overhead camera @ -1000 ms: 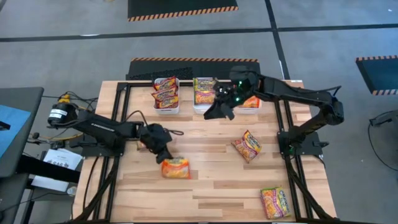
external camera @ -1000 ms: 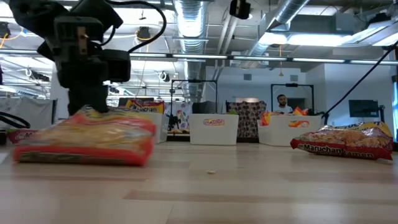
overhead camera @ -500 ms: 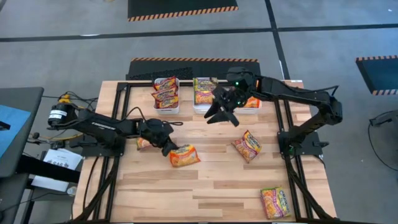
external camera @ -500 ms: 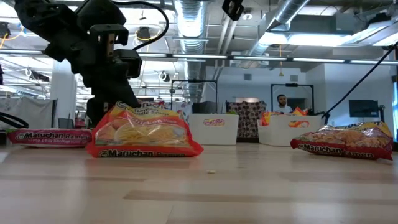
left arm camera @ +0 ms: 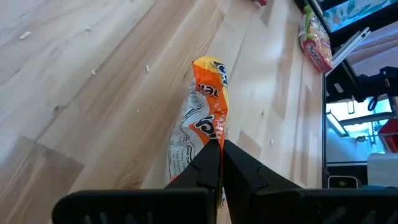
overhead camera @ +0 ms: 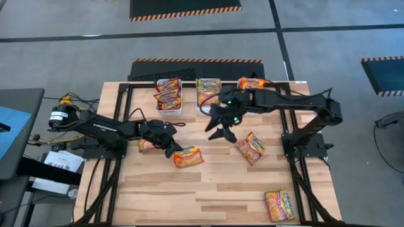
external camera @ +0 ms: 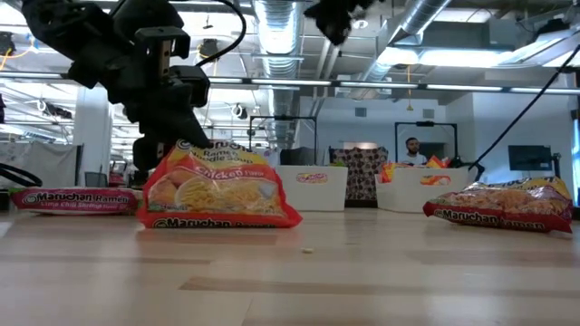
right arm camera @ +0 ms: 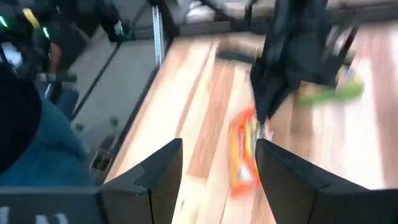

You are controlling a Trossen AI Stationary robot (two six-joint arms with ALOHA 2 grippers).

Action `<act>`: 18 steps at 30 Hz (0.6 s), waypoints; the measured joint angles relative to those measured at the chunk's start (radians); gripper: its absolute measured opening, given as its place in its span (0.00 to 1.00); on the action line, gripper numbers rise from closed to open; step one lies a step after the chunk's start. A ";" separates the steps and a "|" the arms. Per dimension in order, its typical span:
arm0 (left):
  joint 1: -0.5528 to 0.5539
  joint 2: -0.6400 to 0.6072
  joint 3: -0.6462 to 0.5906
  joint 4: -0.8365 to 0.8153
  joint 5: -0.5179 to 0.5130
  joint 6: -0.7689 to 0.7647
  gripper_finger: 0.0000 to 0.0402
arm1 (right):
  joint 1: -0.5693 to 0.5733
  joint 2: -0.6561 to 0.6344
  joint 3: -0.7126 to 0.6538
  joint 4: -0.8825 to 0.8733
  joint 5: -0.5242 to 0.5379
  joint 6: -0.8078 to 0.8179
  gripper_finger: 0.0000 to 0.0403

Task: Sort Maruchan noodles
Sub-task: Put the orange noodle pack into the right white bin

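Observation:
An orange-edged Maruchan noodle packet (overhead camera: 188, 156) stands tipped up at the table's left middle, with my left gripper (overhead camera: 172, 150) shut on it; the low view shows its printed face (external camera: 217, 190). My right gripper (overhead camera: 222, 126) hangs open and bare above the table's middle, in front of the bins. More packets lie flat: one at right middle (overhead camera: 251, 147), a green-edged one near the front right corner (overhead camera: 280, 205), a red one under my left arm (overhead camera: 146, 145). My left gripper pinches the packet's crimped end edge (left arm camera: 208, 134) between its two shut fingers, coming slantwise from the table's left and above. The packet is tilted up on its lower long edge (external camera: 217, 222), which rests on the wood, and its far end points away from the fingers.
Three white bins stand along the far edge: the left (overhead camera: 168, 94) and the middle one (overhead camera: 207, 91) hold packets, and an orange packet (overhead camera: 251, 84) lies on the right one. Black frame rails run along both table sides. A person shows far behind the table.
My left gripper has dragged the orange packet toward the table's right and far side and tipped it from lying flat to standing on its lower edge. My right gripper has come away from the bins toward the table's near side, sinking and rolling.

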 joint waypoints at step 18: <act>0.000 0.000 0.004 -0.004 0.003 0.022 0.00 | 0.043 0.303 0.010 0.089 0.023 0.025 0.56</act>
